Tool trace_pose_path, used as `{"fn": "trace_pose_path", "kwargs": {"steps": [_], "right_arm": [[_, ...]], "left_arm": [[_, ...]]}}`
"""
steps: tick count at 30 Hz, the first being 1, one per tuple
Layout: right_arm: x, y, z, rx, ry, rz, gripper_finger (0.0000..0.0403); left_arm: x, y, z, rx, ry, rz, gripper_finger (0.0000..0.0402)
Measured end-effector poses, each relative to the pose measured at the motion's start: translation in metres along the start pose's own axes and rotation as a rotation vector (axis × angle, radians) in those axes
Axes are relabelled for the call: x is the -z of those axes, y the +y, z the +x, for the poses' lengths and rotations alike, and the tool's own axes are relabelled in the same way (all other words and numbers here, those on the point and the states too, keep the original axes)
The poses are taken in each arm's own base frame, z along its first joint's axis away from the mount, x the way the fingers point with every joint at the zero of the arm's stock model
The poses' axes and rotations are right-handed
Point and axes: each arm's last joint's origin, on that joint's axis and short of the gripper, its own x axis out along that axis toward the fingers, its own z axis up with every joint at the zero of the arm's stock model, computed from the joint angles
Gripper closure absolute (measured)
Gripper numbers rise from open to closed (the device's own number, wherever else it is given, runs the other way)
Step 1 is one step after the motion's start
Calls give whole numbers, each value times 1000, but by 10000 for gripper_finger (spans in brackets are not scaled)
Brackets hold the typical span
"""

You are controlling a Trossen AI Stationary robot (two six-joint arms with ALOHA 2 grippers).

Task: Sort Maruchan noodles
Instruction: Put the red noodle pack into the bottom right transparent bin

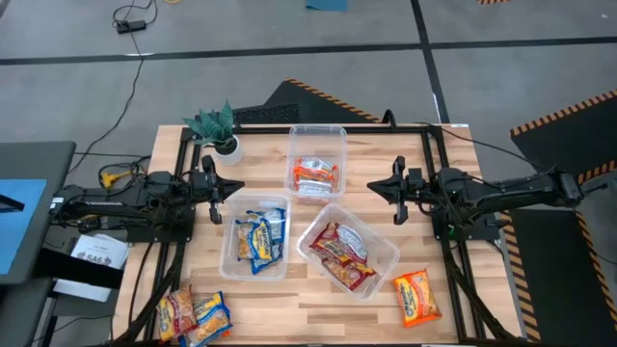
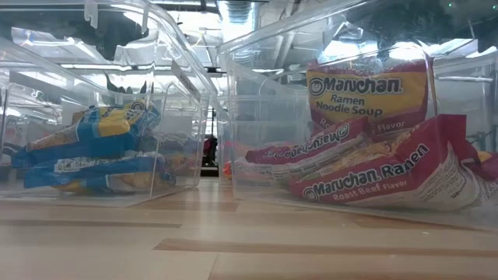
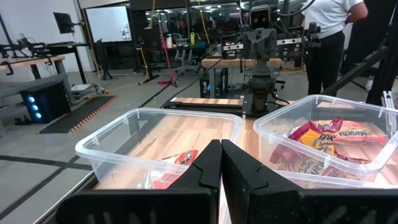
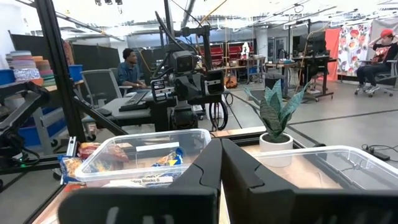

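**A:** Where are the noodle packets?

**B:** Three clear bins sit mid-surface. The bin nearest the far edge (image 1: 318, 145) holds an orange packet (image 1: 316, 173). The bin toward the left side (image 1: 254, 262) holds blue packets (image 1: 258, 238). The tilted bin toward the right side (image 1: 384, 262) holds red packets (image 1: 341, 255); in the low view one red wrapper reads "Roast Beef Flavor". A loose orange packet (image 1: 416, 296) lies flat near the front right corner, outside any bin. A small pile of loose packets (image 1: 195, 315), orange and blue, lies at the front left corner.

**A:** And the arms?

**B:** The left pincer (image 1: 231, 186) hangs near the left edge, just beside the blue bin's far end, fingers clenched together on nothing. The right pincer (image 1: 377, 187) hangs toward the right edge, between the far bin and the red bin; its fingers look pressed together and carry nothing. The two point at each other across the surface (image 1: 453, 323).

**A:** Anything else?

**B:** A small potted plant (image 1: 220, 128) stands at the far left corner. Beyond the surface, a person (image 4: 129, 67) sits at a desk.
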Motion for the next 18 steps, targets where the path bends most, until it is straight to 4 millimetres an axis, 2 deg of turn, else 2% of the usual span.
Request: {"fn": "trace_pose_path", "kwargs": {"steps": [18], "right_arm": [[-2, 0, 0, 5, -24, -22, 374]], "left_arm": [[0, 0, 0, 0, 0, -6, 402]]}}
